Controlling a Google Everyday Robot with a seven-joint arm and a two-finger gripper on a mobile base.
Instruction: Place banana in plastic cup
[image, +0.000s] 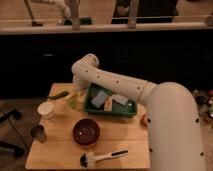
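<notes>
A greenish banana (59, 94) lies on the wooden table (60, 150) near its far left edge. A clear plastic cup (73, 102) stands just right of it, beside the green tray (131, 111). My white arm reaches from the lower right up over the tray and bends down at the far side of the table. My gripper (76, 91) hangs just above the plastic cup and right of the banana, and the arm's end partly hides it. The banana lies on the table outside the cup.
The green tray holds a blue-grey sponge (99, 99) and another pad. A white paper cup (46, 110), a metal cup (37, 133), a dark red bowl (86, 131), a dish brush (102, 157) and an orange (144, 120) are on the table. A dark counter stands behind.
</notes>
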